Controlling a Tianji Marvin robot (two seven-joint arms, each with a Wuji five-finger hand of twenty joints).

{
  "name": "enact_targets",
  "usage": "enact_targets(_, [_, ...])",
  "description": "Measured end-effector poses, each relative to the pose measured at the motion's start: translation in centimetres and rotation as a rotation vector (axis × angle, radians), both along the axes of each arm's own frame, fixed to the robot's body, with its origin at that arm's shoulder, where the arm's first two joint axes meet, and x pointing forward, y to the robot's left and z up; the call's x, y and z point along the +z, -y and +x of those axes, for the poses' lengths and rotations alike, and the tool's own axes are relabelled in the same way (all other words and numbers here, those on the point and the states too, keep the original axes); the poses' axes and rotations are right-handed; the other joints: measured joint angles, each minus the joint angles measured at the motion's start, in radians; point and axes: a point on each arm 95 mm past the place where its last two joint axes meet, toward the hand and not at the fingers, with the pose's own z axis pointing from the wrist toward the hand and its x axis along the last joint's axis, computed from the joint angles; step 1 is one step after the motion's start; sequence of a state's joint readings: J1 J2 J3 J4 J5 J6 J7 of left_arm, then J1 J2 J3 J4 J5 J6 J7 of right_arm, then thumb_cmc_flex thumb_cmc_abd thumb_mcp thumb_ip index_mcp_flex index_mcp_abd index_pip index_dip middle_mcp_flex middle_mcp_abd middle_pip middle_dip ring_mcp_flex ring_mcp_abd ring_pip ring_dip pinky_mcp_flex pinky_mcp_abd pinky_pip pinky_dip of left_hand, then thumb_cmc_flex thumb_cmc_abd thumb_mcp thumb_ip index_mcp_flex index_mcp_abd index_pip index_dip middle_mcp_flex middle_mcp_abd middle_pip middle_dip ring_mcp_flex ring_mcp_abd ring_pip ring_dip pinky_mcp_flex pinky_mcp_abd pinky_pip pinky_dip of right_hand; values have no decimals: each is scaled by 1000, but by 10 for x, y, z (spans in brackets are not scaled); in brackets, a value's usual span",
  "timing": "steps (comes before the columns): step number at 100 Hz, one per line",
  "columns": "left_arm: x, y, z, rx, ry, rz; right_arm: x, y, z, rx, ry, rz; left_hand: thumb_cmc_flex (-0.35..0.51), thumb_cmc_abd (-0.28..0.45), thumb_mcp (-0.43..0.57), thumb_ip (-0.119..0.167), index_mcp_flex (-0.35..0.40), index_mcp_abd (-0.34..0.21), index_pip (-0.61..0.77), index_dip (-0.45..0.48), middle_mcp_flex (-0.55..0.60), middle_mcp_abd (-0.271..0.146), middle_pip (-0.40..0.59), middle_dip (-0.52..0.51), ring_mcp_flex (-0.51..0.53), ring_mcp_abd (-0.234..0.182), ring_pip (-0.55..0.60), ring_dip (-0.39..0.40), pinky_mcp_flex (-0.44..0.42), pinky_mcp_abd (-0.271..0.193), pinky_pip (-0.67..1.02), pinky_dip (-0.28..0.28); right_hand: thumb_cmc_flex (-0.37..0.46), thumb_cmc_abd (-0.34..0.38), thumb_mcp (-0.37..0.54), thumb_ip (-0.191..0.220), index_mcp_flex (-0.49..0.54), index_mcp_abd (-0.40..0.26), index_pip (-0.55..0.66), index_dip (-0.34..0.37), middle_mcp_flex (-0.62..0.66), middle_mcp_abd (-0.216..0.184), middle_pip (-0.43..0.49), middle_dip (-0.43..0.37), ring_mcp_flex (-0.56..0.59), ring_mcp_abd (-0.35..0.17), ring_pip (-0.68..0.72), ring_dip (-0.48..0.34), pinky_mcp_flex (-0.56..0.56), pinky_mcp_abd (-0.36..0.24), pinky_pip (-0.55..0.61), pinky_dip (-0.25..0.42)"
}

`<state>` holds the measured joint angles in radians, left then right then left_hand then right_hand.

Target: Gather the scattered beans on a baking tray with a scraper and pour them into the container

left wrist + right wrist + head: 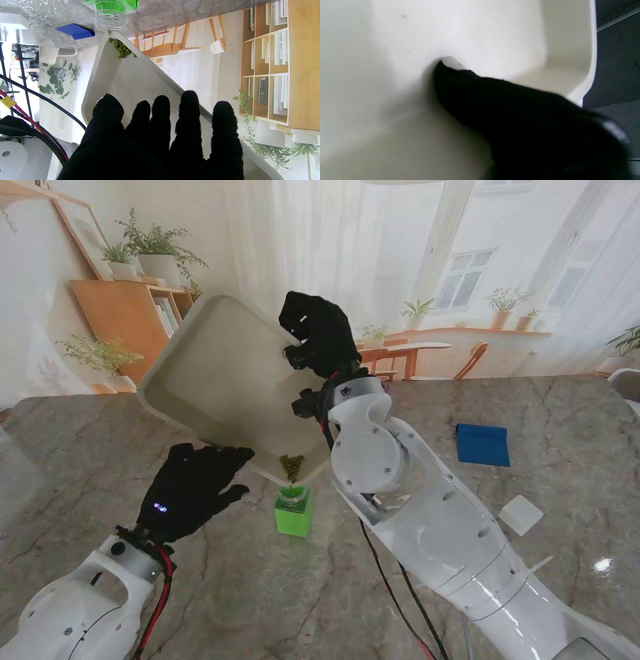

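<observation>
The white baking tray (220, 370) is lifted off the table and tilted steeply. My right hand (318, 332), part shut, holds its raised far rim; in the right wrist view one finger (520, 112) presses on the tray's inner surface (395, 100). Green beans (291, 468) are heaped in the lowest corner, right over the mouth of the green container (293, 513). In the left wrist view the beans (121, 48) sit at the tray (140, 85) corner by the container (111, 10). My left hand (195, 490) is open, fingers spread by the tray's near edge; contact is unclear. The blue scraper (483, 444) lies on the table to the right.
A small white square object (521, 514) lies on the marble table (120, 450) nearer to me than the scraper (75, 30). My right arm's white links (420, 520) cross the middle of the table. A wooden shelf (130, 310) stands beyond the table's far left.
</observation>
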<state>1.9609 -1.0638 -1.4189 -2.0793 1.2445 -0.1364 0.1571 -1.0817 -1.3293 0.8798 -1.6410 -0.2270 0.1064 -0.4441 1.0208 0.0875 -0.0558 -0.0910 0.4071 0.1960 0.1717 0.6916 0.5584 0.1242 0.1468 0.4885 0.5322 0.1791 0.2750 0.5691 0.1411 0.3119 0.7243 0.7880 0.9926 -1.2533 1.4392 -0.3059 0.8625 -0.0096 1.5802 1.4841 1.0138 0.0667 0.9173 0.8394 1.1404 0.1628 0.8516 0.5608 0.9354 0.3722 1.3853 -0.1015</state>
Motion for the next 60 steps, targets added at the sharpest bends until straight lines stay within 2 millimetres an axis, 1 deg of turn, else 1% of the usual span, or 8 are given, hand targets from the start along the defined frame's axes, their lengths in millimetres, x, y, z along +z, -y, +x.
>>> enact_targets(60, [-1, 0, 0, 2, -6, -2, 0, -1, -3, 18, 36, -18, 0, 0, 0, 0, 0, 0, 0, 0, 0, 0, 0, 0, 0, 0, 0, 0, 0, 0, 0, 0, 0, -7, 0, 0, 0, 0, 0, 0, 0, 0, 9, -1, 0, 0, 4, 0, 4, 2, 0, 0])
